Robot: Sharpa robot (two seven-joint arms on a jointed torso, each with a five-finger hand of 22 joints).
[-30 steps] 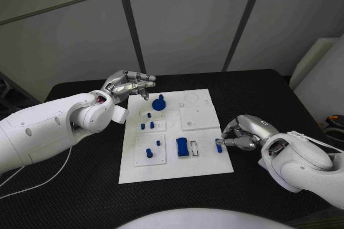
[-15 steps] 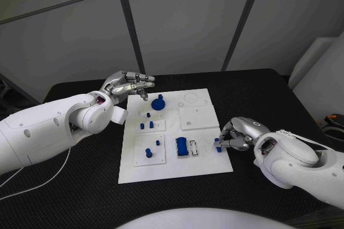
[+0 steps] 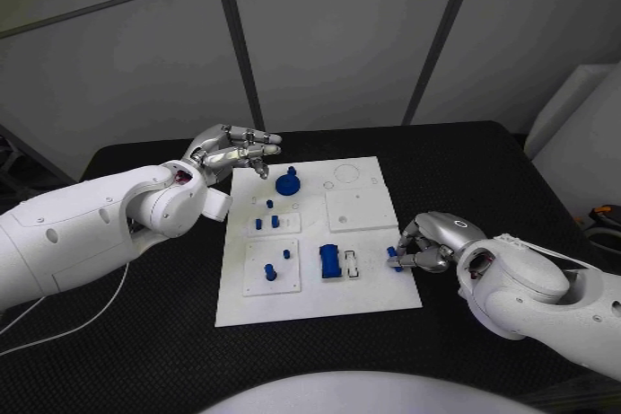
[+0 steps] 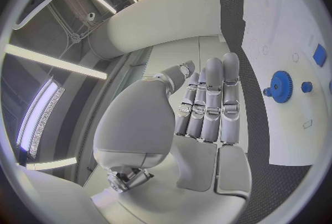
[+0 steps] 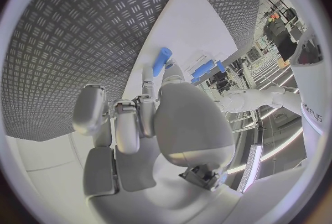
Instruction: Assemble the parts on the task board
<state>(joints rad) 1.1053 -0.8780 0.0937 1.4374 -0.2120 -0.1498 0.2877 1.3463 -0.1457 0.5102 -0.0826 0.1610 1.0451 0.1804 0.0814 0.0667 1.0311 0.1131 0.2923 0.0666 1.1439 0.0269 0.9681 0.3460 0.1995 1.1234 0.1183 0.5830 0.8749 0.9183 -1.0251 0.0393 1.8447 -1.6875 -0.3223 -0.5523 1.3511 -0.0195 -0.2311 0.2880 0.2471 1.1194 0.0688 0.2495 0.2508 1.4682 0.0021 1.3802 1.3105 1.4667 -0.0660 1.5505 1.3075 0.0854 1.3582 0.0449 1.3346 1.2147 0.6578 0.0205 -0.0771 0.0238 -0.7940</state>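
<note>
Now pinching a small blue part (image 3: 392, 253) in the right hand (image 3: 427, 243) at the task board (image 3: 369, 293) right edge, long axis roughly upright; left hand (image 3: 233, 152) hovering wide, empty, beyond the far-left corner.

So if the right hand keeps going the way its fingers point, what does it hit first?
Probably the small blue peg at the task board's right edge: the right hand's fingertips sit right at it, maybe touching it already. Beyond lies the blue block.
</note>
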